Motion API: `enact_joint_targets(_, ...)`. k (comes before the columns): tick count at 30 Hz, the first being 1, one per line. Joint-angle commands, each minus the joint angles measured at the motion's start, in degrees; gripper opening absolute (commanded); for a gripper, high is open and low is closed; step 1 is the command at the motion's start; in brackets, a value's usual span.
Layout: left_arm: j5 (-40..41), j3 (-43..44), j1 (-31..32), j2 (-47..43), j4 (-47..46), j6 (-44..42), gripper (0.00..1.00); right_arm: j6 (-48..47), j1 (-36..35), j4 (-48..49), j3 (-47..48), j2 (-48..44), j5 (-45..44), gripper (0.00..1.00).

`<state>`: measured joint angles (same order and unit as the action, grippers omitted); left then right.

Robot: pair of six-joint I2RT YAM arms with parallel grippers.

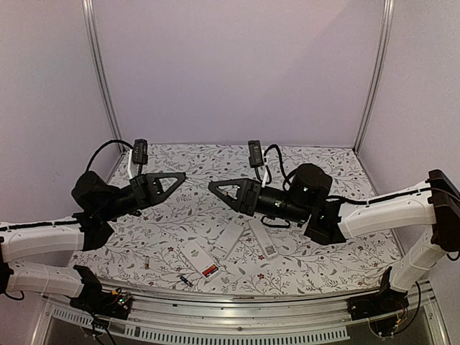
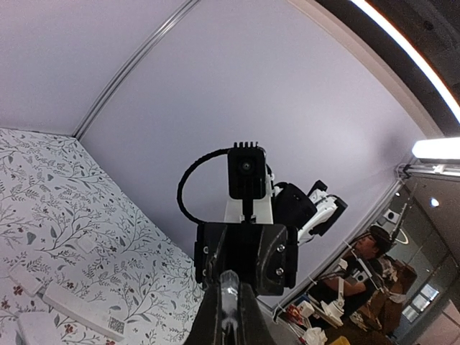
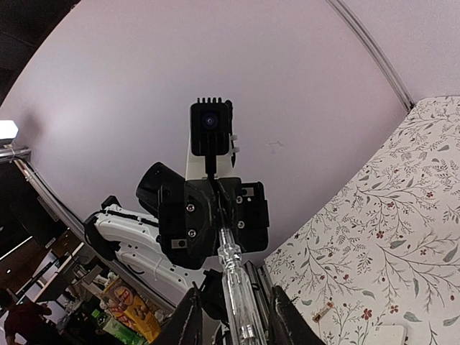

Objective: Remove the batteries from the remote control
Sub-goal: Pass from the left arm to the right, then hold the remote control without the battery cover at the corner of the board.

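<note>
Both arms are raised above the table, and their grippers meet tip to tip. My left gripper is shut on a clear pen-like tool. That tool runs into my right gripper, whose fingers stand apart on either side of it with a gap showing. Below lies a white remote control with its compartment uncovered and a red-orange battery in it. A dark battery lies loose near the front edge. Another small battery rests on the cloth.
Two more white remotes or covers lie side by side under the right arm. White remote pieces show low in the left wrist view. A floral cloth covers the table. Metal posts stand at the back corners.
</note>
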<state>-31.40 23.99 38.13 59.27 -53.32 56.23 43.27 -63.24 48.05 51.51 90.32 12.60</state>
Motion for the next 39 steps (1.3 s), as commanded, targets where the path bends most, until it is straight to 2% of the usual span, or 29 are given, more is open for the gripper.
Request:
enact_joint_targets(1,0.28,-1.13,-0.42,0.39,-1.42,-0.06,0.0,-0.39,-0.43,0.47,1.57,1.25,0.97,0.3)
enact_joint_targets(6,0.64,-1.05,-0.42,0.65,-1.29,-0.07,0.0,-0.42,-0.48,0.38,1.67,1.69,1.06,0.26)
enact_joint_targets(14,0.88,-0.98,-0.42,0.85,-0.25,-0.55,0.0,-0.99,-0.47,-0.76,1.56,1.53,0.0,0.03)
enact_joint_targets(16,0.9,-0.84,-0.51,0.78,0.56,-0.71,0.0,-1.07,-0.48,-0.81,1.05,1.23,-0.93,0.0)
enact_joint_targets(17,0.81,-0.56,-0.5,0.77,1.41,-0.94,0.04,-1.15,-0.48,-0.85,0.79,0.97,-1.51,0.0)
enact_joint_targets(18,0.7,-0.15,-0.52,0.67,3.15,-1.35,0.14,-1.3,-0.48,-0.96,0.4,0.79,-2.12,0.0)
enact_joint_targets(21,2.82,1.9,-0.6,-0.14,14.4,-3.73,0.58,-2.85,-0.4,-4.39,-0.48,-1.16,-5.23,0.0)
enact_joint_targets(22,4.35,2.52,-0.6,-0.66,19.09,-4.67,0.69,-3.68,-0.35,-7.21,-0.67,-1.92,-7.08,0.0)
enact_joint_targets(23,5.81,2.89,-0.6,-1.22,23.38,-5.45,0.75,-4.23,-0.24,-10.37,-0.89,-3.35,-9.04,0.0)
enact_joint_targets(25,9.91,3.07,-0.62,-2.4,31.42,-6.56,0.81,-6.06,0.22,-16.88,-1.49,-5.33,-12.03,0.0)
enact_joint_targets(27,13.2,3.2,-0.69,-2.83,40.42,-6.74,0.82,-7.12,1.01,-23.73,-2.04,-7.35,-15.39,0.0)
enact_joint_targets(31,16.56,3.15,-0.6,-0.16,51.13,-5.72,0.79,-8.34,2.77,-36.86,-2.36,-9.4,-17.34,0.0)
enact_joint_targets(35,17.04,0.83,0.15,3.79,52.34,-2.93,0.71,-10.13,2.95,-45.19,-2.4,-8.57,-14.95,0.0)
enact_joint_targets(39,16.41,-1.51,1.0,7.06,50.83,-0.81,0.67,-11.33,2.87,-47.87,-2.63,-5.86,-9.91,0.0)
